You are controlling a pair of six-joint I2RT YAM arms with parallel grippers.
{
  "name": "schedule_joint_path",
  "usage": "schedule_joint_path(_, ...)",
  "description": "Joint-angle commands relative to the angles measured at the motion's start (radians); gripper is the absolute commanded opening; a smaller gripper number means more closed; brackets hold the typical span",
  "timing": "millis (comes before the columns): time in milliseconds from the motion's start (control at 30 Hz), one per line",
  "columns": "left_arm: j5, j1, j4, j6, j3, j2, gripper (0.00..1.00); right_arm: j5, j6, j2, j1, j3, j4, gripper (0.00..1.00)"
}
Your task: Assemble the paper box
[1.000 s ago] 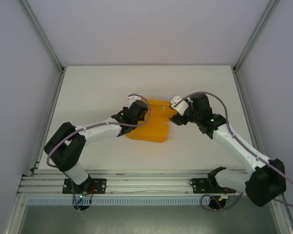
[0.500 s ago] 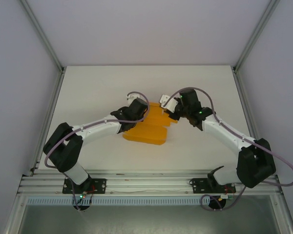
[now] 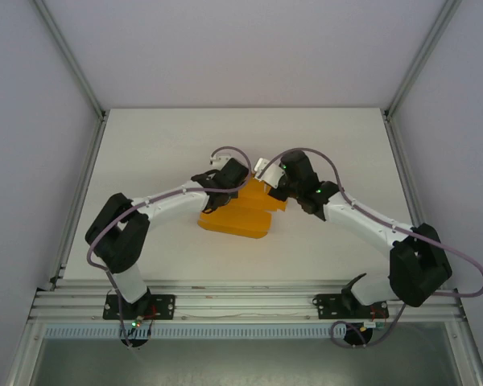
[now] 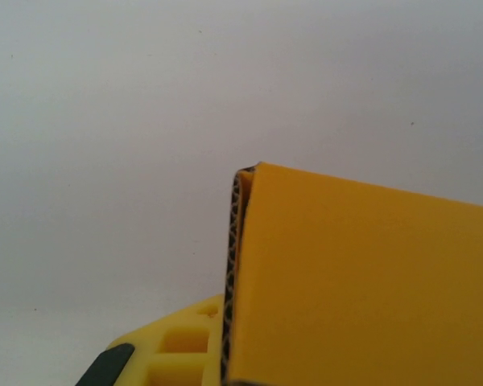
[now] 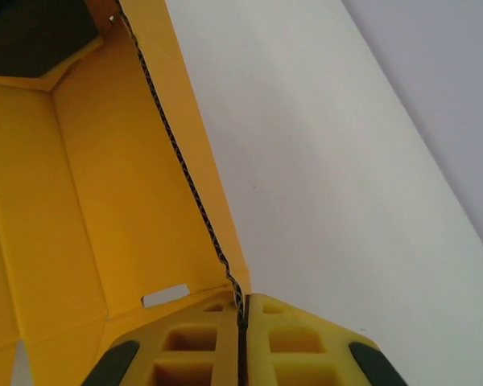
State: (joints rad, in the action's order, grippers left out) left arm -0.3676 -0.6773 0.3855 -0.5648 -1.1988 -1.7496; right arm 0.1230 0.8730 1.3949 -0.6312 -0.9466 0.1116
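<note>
- From above, the far part of the paper box [image 3: 235, 219] hides under the left gripper [image 3: 225, 191] and right gripper [image 3: 270, 186].
- Left wrist view: the box runs off right and bottom.
- Right wrist view: the bottom edge cuts the fingers [image 5: 193, 347].

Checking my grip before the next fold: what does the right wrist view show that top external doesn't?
Right wrist adds: the right pincer shut on the corrugated edge of a raised wall of the bright orange card box, and a small slot inside. Top external adds: the left pincer at the box's left side, and the white table. Both share the box.
</note>
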Motion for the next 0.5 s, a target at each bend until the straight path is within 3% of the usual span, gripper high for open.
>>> schedule_joint_path(0,0.001,-0.015,0.008,-0.018,-0.083,-0.022,0.00,-0.109,0.033,0.062,-0.041,-0.043,0.031,0.05)
schedule_joint_path(233,-0.008,-0.019,0.032,-0.029,-0.087,-0.037,0.00,-0.383,0.165,0.174,-0.070,-0.133,0.042,0.04)
schedule_joint_path(467,0.005,-0.024,0.037,-0.012,-0.115,-0.067,0.00,-0.444,0.336,0.231,-0.082,-0.111,-0.096,0.05)
